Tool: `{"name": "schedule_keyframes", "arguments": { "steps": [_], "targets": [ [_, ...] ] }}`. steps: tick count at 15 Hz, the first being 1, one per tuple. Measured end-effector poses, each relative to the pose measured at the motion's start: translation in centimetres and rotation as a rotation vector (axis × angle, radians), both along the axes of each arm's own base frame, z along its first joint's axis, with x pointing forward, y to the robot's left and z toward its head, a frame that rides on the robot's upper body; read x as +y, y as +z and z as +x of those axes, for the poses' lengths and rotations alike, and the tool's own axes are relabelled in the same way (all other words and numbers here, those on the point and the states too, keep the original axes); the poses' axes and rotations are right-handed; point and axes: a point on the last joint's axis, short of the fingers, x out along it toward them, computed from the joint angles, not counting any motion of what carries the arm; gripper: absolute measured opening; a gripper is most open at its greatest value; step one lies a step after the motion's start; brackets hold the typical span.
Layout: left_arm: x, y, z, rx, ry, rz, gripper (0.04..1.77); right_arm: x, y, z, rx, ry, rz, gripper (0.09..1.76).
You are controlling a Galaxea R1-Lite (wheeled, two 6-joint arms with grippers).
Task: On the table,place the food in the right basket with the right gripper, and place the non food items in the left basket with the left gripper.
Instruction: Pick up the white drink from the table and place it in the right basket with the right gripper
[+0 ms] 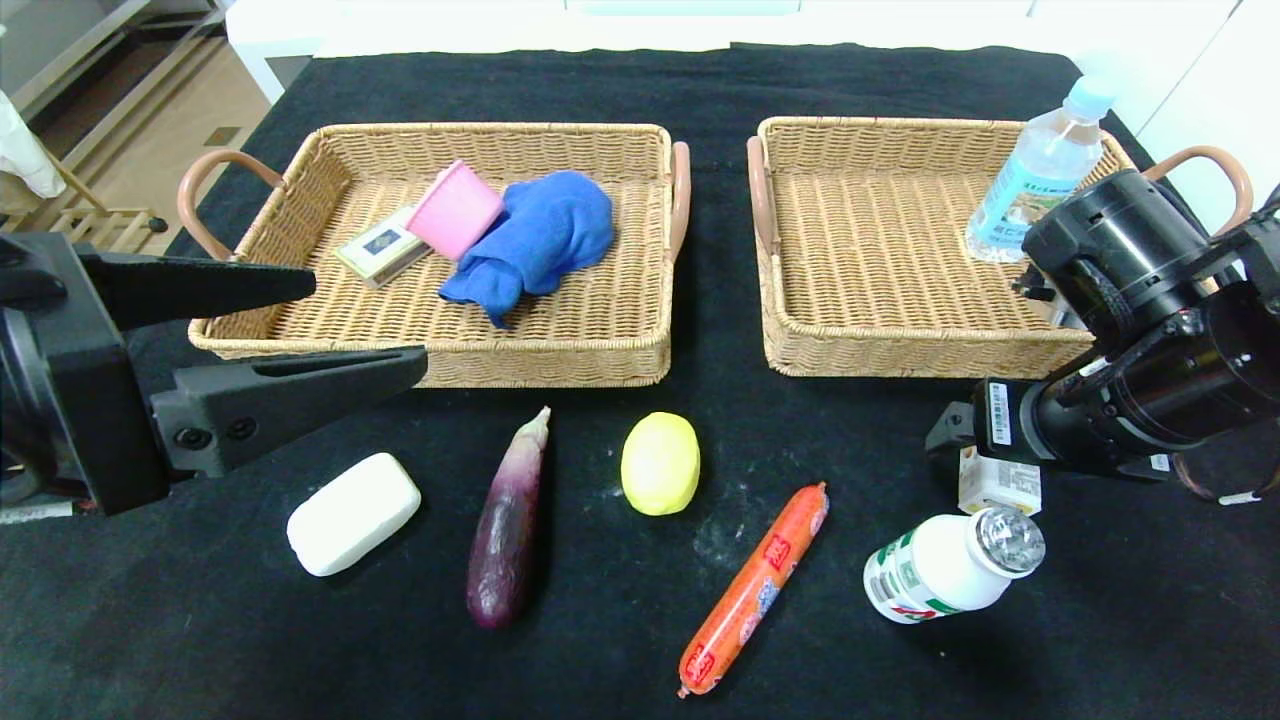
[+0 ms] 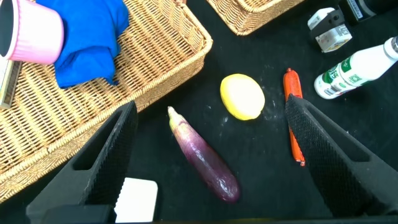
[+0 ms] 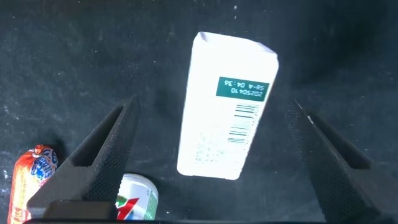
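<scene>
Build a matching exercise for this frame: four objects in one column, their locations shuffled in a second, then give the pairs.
1. blue cloth
2. water bottle
3. white soap bar
4. small white carton

A. right basket, far corner
B. table, below the open right gripper
C. left basket
D. table, left of the eggplant

Pairs: 1-C, 2-A, 3-D, 4-B

- Black tablecloth [image 1: 1150,620] covers the work surface; faint whitish smudges near its front centre.
- White counter edge [image 1: 600,25] runs along behind the cloth.
- Wooden floor [image 1: 170,120] visible at far left.
- Light wooden rack [image 1: 95,215] stands on that floor; white fabric [image 1: 25,150] hangs just beside it.
</scene>
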Motion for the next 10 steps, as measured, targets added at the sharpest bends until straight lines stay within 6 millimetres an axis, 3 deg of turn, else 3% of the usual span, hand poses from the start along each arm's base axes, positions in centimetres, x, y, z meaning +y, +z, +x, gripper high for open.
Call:
{"name": "schedule_keyframes", "arguments": {
  "steps": [10],
  "targets": [
    [0.01,0.01,-0.02,0.000,0.000,-0.002,1.72,0.24,-0.72,0.50,0.027,-0.012,0.015,1.71]
  ]
}}
